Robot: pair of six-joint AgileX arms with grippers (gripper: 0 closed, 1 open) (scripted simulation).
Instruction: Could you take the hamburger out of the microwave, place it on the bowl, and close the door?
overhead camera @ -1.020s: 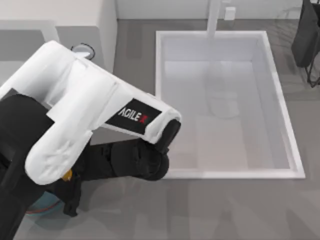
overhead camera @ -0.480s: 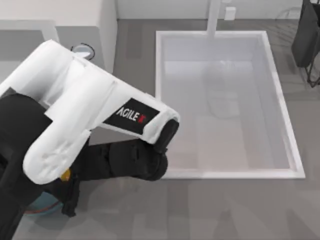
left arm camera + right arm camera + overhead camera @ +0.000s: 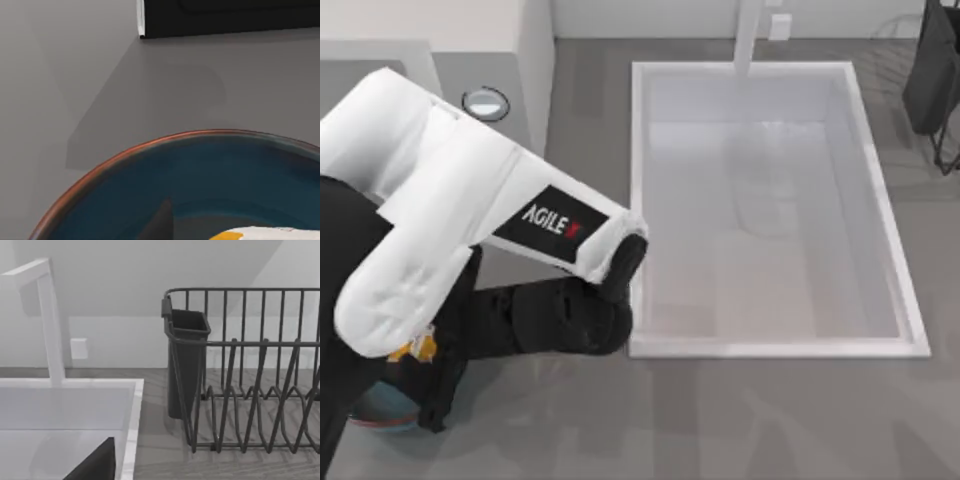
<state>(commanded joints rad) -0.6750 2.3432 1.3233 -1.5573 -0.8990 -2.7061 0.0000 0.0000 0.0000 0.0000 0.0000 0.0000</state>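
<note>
Since earlier frame, left arm (image 3: 450,230) shifting toward table's left edge, exposing microwave (image 3: 485,103) knob. Hamburger (image 3: 260,234) at left gripper, above bowl (image 3: 200,170) near front-left corner. Left gripper's grip state undeterminable. Sink (image 3: 770,210) rim bordering free tabletop at right.

bowl (image 3: 382,417) mostly under left arm (image 3: 450,230), hamburger (image 3: 265,234) cut off

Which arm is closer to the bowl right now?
Left. It hangs right over the bowl at the table's front left corner. The right arm is away from it, facing the sink's right edge and the rack.
</note>
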